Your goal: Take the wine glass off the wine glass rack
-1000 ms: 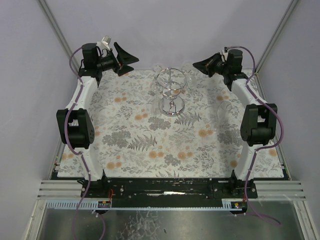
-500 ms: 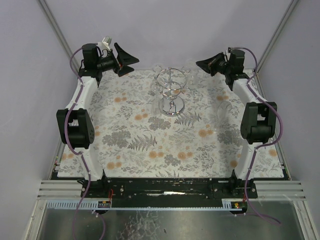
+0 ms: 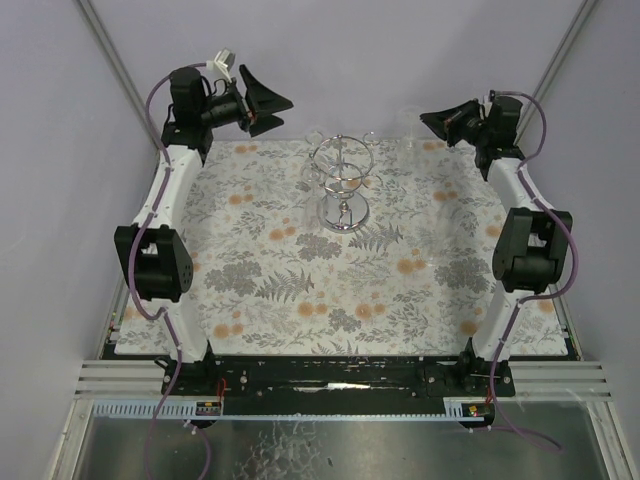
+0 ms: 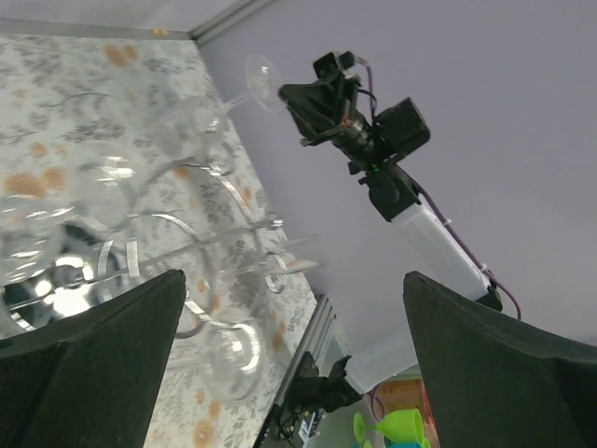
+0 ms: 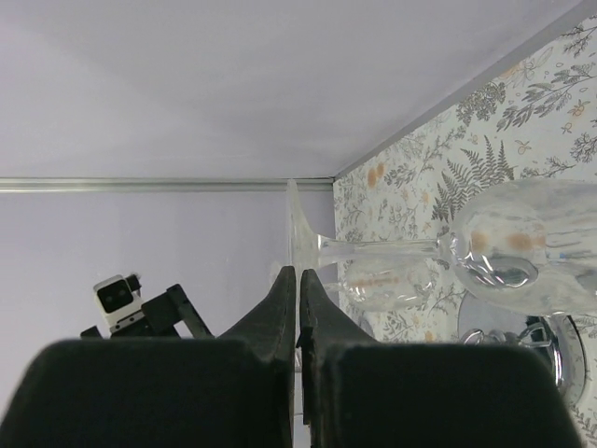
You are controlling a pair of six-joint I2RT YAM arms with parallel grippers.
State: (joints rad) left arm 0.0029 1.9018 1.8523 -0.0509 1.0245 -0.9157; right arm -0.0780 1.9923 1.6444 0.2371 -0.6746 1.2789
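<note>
Pinching the wine glass (image 5: pixel 508 238) by its foot, the right tool (image 5: pixel 298 273) holds it upside down (left tool (image 4: pixel 291 278) wide).

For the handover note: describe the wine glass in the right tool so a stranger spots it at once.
Find the chrome wine glass rack at the far middle of the floral table. To its right, the right tool pinches a clear wine glass by its foot. Like the glasses at the rack, it hangs upside down, but off the rack.
</note>
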